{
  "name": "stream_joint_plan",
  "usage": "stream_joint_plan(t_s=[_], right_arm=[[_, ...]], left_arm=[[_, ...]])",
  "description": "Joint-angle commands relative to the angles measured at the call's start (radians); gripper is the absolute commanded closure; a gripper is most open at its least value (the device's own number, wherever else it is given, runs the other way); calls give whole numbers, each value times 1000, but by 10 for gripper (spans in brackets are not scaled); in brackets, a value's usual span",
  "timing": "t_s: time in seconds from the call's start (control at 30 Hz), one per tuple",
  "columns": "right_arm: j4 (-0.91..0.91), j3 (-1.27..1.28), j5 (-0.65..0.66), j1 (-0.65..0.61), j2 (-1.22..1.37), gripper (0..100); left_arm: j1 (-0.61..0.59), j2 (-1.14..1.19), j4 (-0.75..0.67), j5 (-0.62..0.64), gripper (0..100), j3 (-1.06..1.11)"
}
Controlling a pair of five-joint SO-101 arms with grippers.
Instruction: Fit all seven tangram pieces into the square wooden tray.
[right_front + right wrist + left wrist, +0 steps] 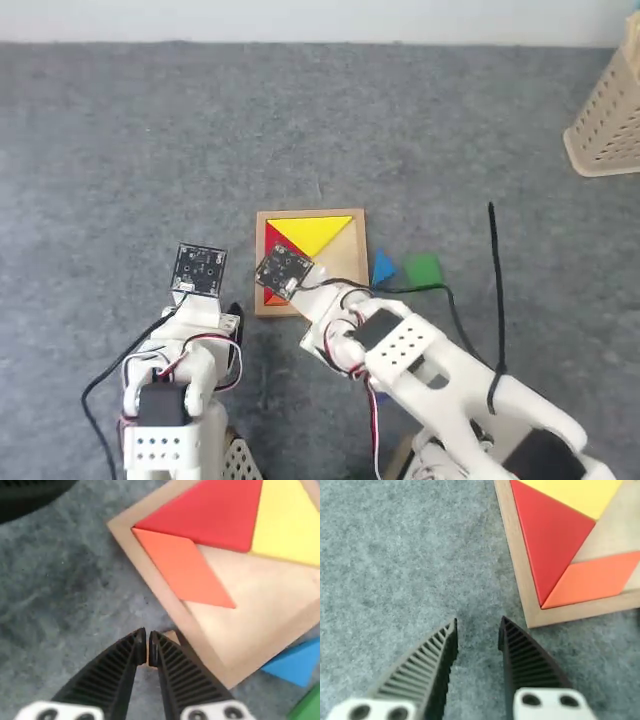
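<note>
The square wooden tray [345, 262] lies mid-table holding a yellow triangle [312, 233], a red triangle [272, 241] and an orange parallelogram [185, 567]. A blue triangle [383, 268] and a green square [423, 268] rest on the carpet just right of the tray. My right gripper [148, 644] is shut over the carpet at the tray's near edge [165, 600]; a small tan sliver shows at its tips, and whether it is held I cannot tell. My left gripper [477, 625] stands open and empty over the carpet beside the tray's near left corner [532, 617].
A beige perforated basket [610, 110] stands at the far right edge. A black cable [495, 290] runs up from the right arm. Grey carpet spreads behind and to the left of the tray.
</note>
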Motion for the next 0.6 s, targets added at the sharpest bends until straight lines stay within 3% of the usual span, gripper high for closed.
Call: stream_joint_plan(t_s=[0.0, 0.3, 0.57], right_arm=[[-35, -6, 11, -4, -50, 991], [-76, -12, 11, -4, -31, 991], [-71, -81, 18, 4, 137, 991]], left_arm=[[0, -15, 5, 8, 867, -4], [0, -15, 5, 8, 867, -4], [0, -15, 5, 8, 867, -4]])
